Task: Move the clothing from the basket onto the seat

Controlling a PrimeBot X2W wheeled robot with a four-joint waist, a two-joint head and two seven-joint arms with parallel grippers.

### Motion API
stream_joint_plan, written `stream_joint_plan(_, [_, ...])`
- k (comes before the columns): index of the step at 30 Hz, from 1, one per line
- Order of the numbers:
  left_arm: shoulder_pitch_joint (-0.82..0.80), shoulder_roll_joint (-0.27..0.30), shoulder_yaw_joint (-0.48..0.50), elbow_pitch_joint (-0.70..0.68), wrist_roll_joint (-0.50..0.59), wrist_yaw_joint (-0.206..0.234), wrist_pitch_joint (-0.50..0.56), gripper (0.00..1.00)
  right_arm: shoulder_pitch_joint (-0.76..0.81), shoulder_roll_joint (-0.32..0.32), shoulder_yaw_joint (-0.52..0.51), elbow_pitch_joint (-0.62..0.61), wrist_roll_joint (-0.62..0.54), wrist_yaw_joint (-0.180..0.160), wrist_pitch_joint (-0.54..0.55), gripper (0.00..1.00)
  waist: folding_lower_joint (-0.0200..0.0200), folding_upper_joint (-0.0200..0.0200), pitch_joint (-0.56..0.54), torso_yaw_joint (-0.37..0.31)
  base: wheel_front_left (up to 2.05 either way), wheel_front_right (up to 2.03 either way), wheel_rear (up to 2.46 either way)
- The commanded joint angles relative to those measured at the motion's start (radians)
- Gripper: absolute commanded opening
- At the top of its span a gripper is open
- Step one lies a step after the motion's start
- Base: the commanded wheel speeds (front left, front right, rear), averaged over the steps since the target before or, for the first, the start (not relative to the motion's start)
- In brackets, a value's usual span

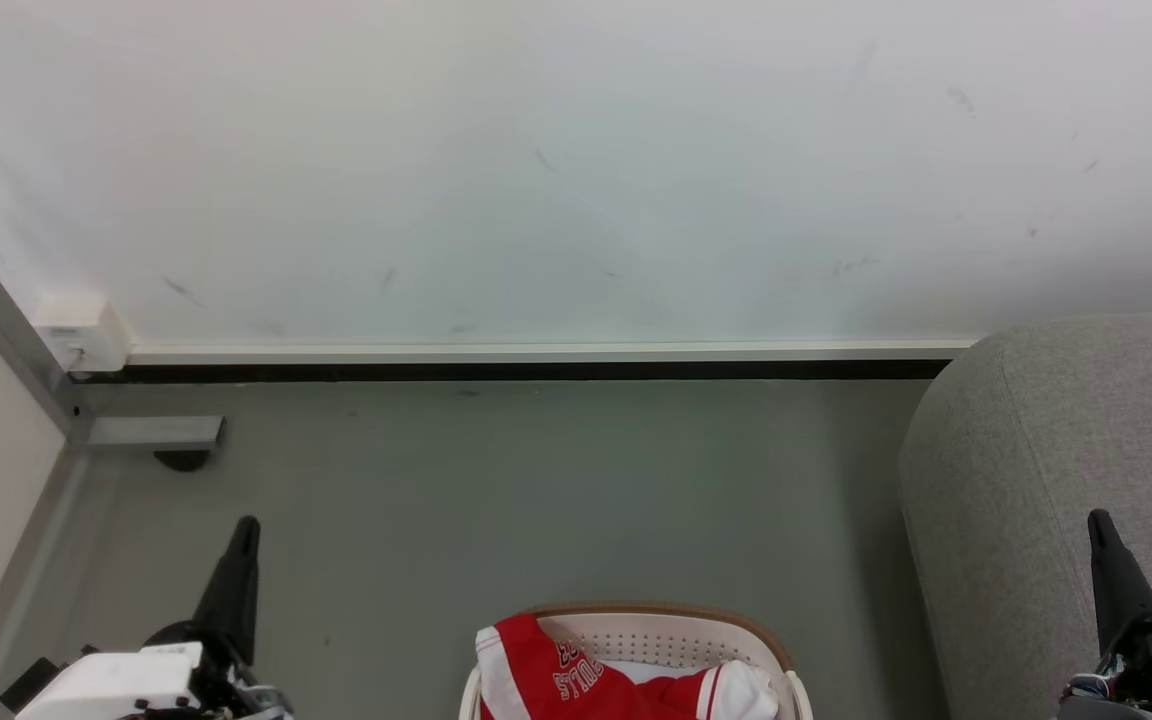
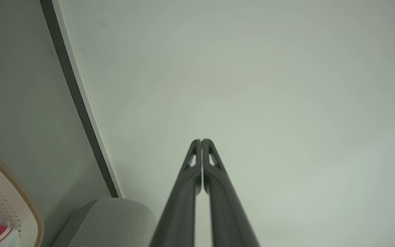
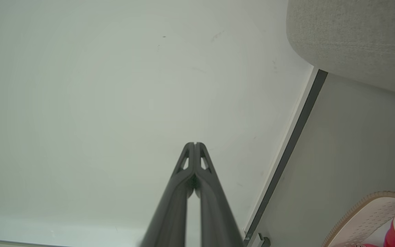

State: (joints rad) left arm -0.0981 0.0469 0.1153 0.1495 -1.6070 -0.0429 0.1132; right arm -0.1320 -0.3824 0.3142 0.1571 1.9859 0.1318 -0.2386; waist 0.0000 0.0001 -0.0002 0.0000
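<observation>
The pale wall takes up the far half of the head view, and a white baseboard with a dark strip below it joins it to the grey floor. On the right, the seat rises from the floor with its rounded grey edge facing left; its far end lies against the wall. The basket stands on the floor at the near edge, about midway between the arms and left of the seat, with a strip of floor between them. Only its far rim and perforated wall are in frame. The clothing lies inside it, red with white bands and lettering, spread from the left rim to the right side and rising about level with the rim. The left gripper points up over bare floor at the near left, fingers pressed together with nothing between them. The right gripper, in front of the seat at the near right, is likewise closed and empty. Nothing has been lifted yet. From here, a reach could go astray because most of the basket is cut off from view. Closed fingers would only push the fabric down. A loose pinch could snag cloth on the rim and drag the light basket, and a garment laid on that rounded edge could slide off.
</observation>
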Motion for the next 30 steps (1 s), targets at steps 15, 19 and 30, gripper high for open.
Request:
stream_joint_plan(15, [0.015, -0.005, -0.009, 0.017, 0.002, -0.004, -0.014, 1.00, 0.018, 0.027, 0.010, 0.008, -0.017, 0.000, 0.000, 1.00, 0.0000, -0.0001, 0.001, 0.000, 0.00, 0.00, 0.00])
stream_joint_plan(19, [0.015, -0.005, -0.020, 0.009, 0.008, -0.009, -0.035, 1.00, 0.020, 0.045, 0.005, -0.002, -0.042, 0.000, -0.002, 1.00, 0.0000, -0.0001, 0.000, -0.001, 0.00, 0.00, 0.00])
stream_joint_plan(30, [0.015, 0.005, -0.043, -0.026, 0.130, -0.021, -0.088, 1.00, 0.022, 0.087, -0.033, -0.016, -0.170, 0.000, -0.005, 1.00, 0.0000, -0.0001, 0.000, -0.006, 0.00, 0.00, 0.00])
